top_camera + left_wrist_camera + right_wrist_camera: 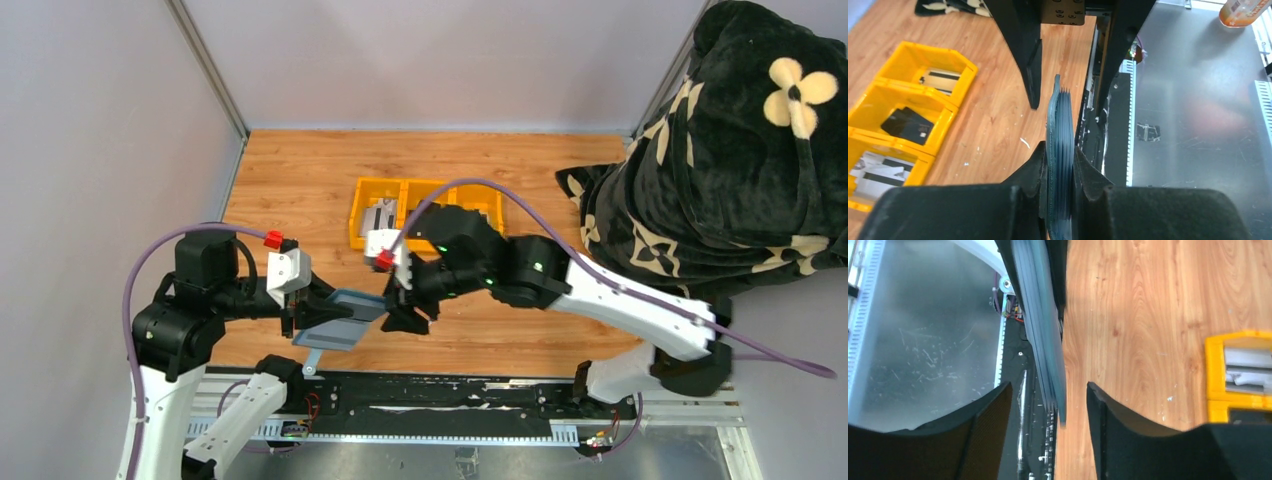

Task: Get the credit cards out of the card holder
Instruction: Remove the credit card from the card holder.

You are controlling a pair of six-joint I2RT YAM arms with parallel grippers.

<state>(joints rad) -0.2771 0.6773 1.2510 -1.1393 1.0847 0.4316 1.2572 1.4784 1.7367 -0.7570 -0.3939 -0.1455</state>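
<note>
Left hand [1060,156] is clamped tight on the card holder [1059,117], pinching one short end, so the holder hangs in the air over the near edge of the table [300,180] instead of lying on it. Right hand [1049,390] has its fingers apart and straddles the opposite end, with a gap showing on both sides in its own wrist view, so I'd say it isn't touching anything yet. What matters here is the line-up: the holder's long axis runs pretty much straight from one hand to the other, left to right in the overhead shot and a bit tilted, and its stacked, layered edge points right into the open hand. Both wrist cameras see it edge-on, like a thin blue-grey sandwich. Honestly I can't tell from that edge whether those layers are credit cards or just the pocket slots. Some pale cards, one with a black stripe [939,76], sit in the yellow tray [893,145] further back on the table, well apart from the holder. My guess is the right hand is the one to take the holder, since it's already lined up around the free end, and it needs to shut on the whole holder as the left hand opens and lets go.
</note>
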